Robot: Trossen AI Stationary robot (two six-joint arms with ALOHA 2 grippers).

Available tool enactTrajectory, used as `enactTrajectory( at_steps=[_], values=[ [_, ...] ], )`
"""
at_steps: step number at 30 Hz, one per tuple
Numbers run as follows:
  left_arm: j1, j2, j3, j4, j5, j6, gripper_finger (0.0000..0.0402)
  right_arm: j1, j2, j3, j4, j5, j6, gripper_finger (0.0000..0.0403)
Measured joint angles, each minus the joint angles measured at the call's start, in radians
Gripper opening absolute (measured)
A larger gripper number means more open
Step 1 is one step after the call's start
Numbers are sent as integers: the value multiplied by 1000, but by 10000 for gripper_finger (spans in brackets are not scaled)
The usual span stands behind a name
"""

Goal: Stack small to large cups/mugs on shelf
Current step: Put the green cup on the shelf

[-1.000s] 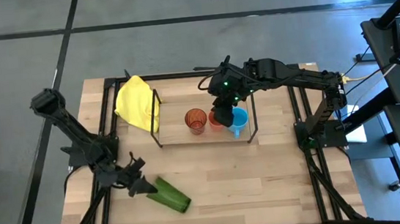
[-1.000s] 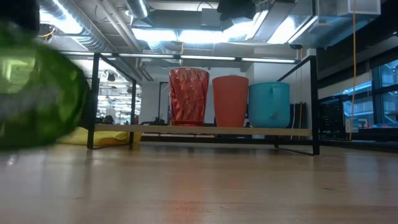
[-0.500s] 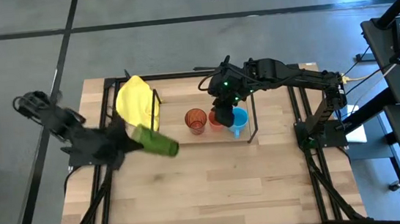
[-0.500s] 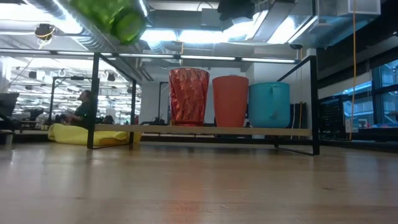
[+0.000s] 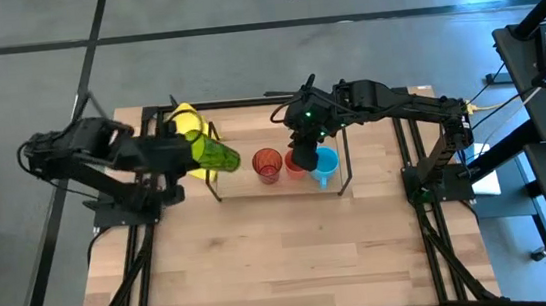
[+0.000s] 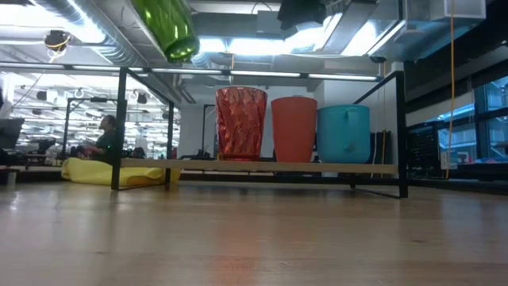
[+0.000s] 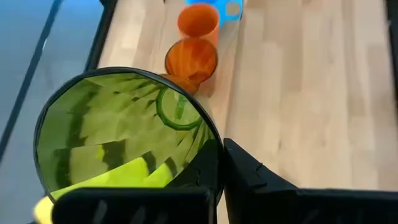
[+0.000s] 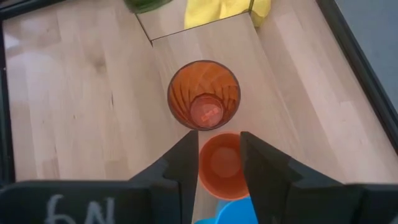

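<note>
Above shelf (image 5: 246, 188) end: green tumbler (image 5: 211, 156) between left fingers (image 7: 249, 171).

From my console, the tumbler (image 5: 211, 156) in the left gripper (image 5: 182, 152) was translucent green, faceted. On the pale wood shelf (image 5: 241, 187) with black wire ends, I saw a ribbed orange-red tumbler (image 5: 267, 163), a plain red cup (image 6: 294, 129) and a light blue mug (image 5: 325, 162). The cloth (image 5: 183, 134) was yellow. Both arms were dark, and the tabletop (image 5: 293, 252) light wood with darker streaks.
</note>
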State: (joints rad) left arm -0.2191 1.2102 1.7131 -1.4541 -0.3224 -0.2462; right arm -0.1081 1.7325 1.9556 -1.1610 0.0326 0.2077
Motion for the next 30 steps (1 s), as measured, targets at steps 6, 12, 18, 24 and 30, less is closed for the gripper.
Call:
enactTrajectory(
  at_steps=[6,12,18,24,30],
  values=[
    [148,106,55,-42,105,192,1,0,0,0,0,9,56,120],
    [261,193,59,-72,179,290,0,4,0,0,-2,47,109,120],
    [332,258,59,-99,191,367,2,21,0,0,-10,63,130,120],
    [369,318,59,-48,256,432,2,31,0,0,-10,126,132,120],
    [372,368,59,-46,295,441,2,31,0,0,-11,126,132,120]
  ],
)
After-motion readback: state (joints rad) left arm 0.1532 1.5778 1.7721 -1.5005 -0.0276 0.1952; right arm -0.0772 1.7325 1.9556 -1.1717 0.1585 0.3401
